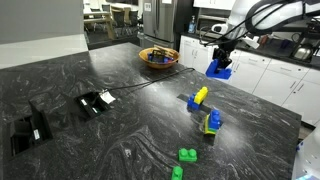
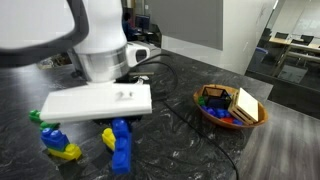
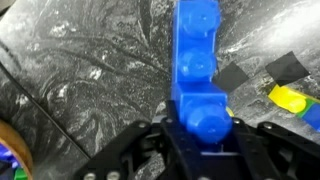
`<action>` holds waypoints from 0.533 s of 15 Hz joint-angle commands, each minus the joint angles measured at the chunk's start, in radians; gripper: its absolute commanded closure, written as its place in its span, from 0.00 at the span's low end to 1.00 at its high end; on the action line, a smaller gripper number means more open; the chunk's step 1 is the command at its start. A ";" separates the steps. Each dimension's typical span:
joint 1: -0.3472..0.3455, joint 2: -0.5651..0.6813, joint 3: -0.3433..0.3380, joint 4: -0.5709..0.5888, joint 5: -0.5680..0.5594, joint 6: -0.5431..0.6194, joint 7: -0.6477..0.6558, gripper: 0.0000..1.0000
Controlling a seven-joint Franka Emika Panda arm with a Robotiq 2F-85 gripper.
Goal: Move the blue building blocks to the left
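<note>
Item: the blue building blocks (image 1: 219,69), an all-blue studded clump, hanging from the gripper (image 1: 221,55) above the far edge of the tabletop (image 1: 120,130), toward its far right corner in an exterior view. The clump is appearing to ride clear of the stone, presumably so that it can be carried across without dragging. Claw: clenched on the end of the clump nearest the wrist, the wrist view showing dark fingers (image 3: 150,150) pressing in from both sides while the rest of the column is extending away beyond them. The grip is sitting at the end rather than the middle, likely because that brick is offering flat side faces. Neighbouring stock, resting on the counter: a blue-and-yellow brick (image 1: 198,98) and a blue brick on top of yellow-green pieces (image 1: 212,122), both sitting toward the right edge, near the held clump but apart from it; green bricks (image 1: 186,155) lying toward the near edge; a wooden bowl (image 1: 158,57) holding assorted pieces by the far edge; black items (image 1: 96,101) lying toward the left edge beside a cable (image 1: 130,88). Status, as judged: pick-up done, carry toward the left side pending, with open stone in the middle offering a free lane.
</note>
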 commanded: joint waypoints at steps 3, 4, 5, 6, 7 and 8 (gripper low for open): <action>0.089 0.136 0.100 0.198 -0.084 -0.032 -0.025 0.89; 0.107 0.181 0.126 0.244 -0.105 -0.026 -0.029 0.89; 0.121 0.219 0.146 0.283 -0.125 -0.021 -0.036 0.89; 0.136 0.258 0.169 0.320 -0.147 -0.010 -0.047 0.89; 0.149 0.297 0.189 0.353 -0.163 -0.001 -0.067 0.89; 0.161 0.329 0.208 0.378 -0.173 0.005 -0.088 0.89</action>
